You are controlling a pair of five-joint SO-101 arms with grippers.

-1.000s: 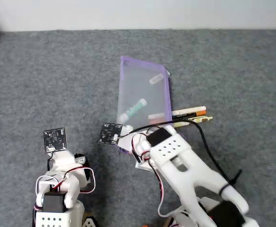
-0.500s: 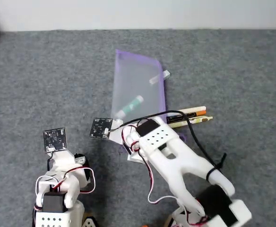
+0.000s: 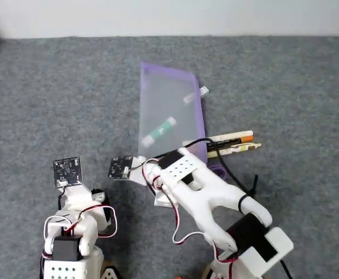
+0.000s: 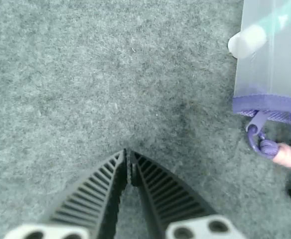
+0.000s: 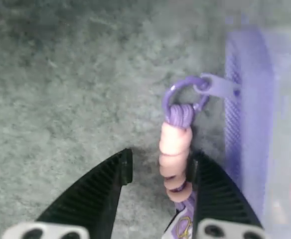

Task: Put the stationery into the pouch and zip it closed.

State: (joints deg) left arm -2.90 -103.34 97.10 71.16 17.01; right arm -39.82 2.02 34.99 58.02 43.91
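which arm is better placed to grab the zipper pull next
Right: the right gripper, open, brackets the beaded zipper pull on the pouch. The left gripper is shut over carpet, apart from it.

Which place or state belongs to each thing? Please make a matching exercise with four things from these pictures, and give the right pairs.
Things:
1. left tool
2. right tool
3. green and white stick
4. orange-tipped pen

Places or states:
A. inside the pouch
B. on the carpet, beside the pouch
C. shut, above bare carpet
D. open, with the beaded zipper charm between its jaws

Pairs: 1-C, 2-D, 3-A, 4-B
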